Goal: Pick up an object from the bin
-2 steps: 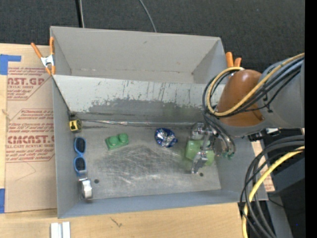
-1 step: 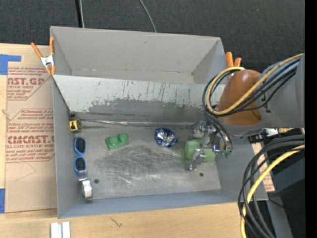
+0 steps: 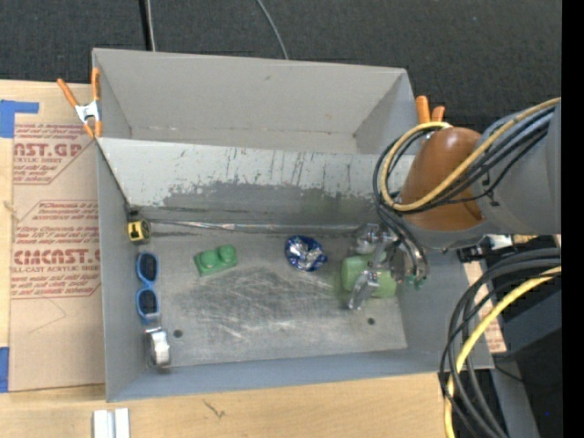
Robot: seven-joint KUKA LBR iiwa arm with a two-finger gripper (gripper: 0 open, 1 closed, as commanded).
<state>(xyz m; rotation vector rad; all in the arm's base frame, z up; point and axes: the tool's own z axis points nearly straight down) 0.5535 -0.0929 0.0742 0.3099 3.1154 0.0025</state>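
Currently the claw [image 3: 364,292] sits low at the right end of the bin [image 3: 246,108], directly over a light green block [image 3: 353,270] that lies on the floor near the right wall. Its metal parts cross the block, so green shows on both sides of them. I cannot tell whether the claw is released or clenched on the block. The arm's orange cover [image 3: 443,176] hangs over the right rim above it.

A crumpled blue and white ball [image 3: 304,254] lies just left of the block, apart from it. Farther left, about mid-floor, is a small green brick [image 3: 215,260]. Along the left wall lie a pair of blue toy glasses [image 3: 146,286], a silver piece [image 3: 159,348] in the near corner and a small yellow thing [image 3: 137,230] at the far corner. The floor's middle and near strip are bare, while the right wall stands close beside the block.
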